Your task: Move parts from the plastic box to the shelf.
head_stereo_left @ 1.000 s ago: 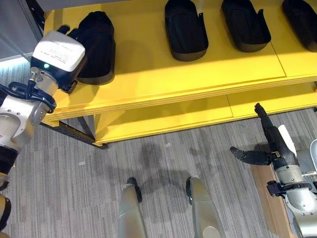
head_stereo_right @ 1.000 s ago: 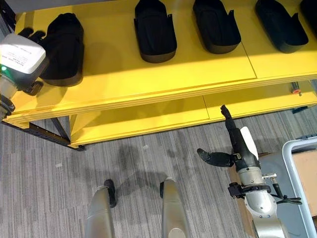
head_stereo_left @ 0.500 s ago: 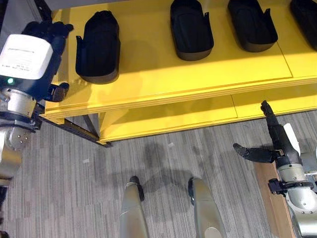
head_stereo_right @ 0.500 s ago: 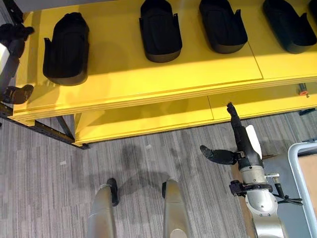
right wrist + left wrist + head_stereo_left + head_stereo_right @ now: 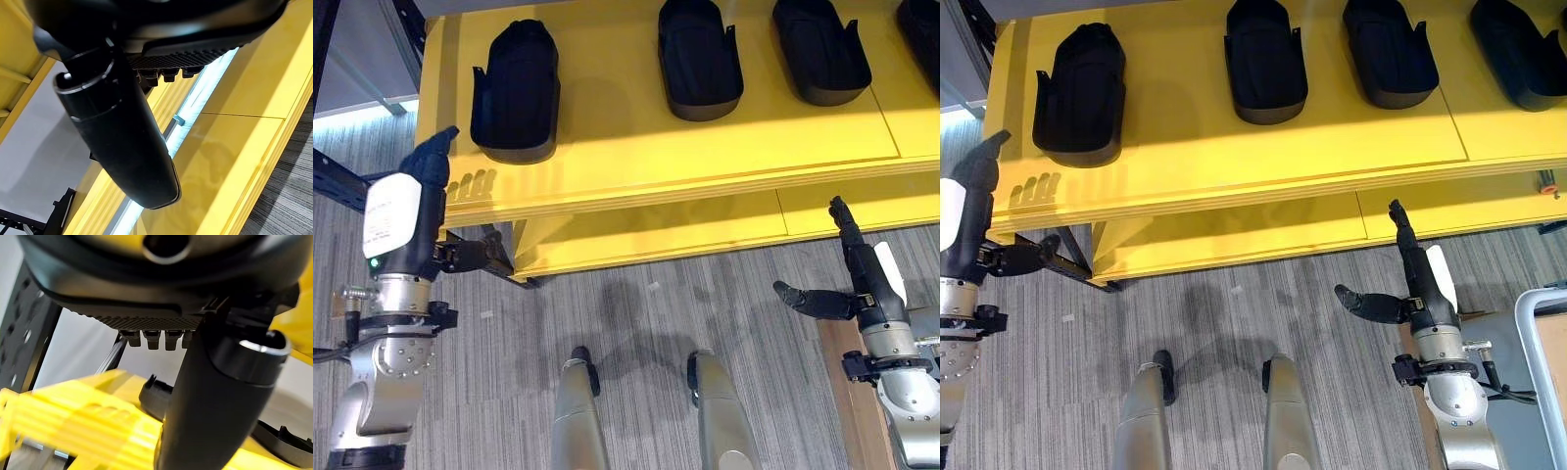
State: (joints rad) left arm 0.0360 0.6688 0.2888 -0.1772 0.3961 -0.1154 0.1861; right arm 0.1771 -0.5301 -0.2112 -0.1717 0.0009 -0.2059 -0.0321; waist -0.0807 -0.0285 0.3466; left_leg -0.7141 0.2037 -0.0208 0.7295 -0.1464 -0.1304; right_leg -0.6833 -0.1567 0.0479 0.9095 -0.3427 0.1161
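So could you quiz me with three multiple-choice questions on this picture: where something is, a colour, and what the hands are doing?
1. Where do the black parts lie?
A. on the floor
B. on the top shelf board
C. in the right hand

2. What colour is the shelf?
A. yellow
B. blue
C. white

3. How are the left hand and right hand?
A. both gripping parts
B. open, empty
C. clasped together

Answers: 1 B, they sit in a row on the upper board. 2 A, its boards are yellow. 3 B, the fingers are straight and hold nothing.
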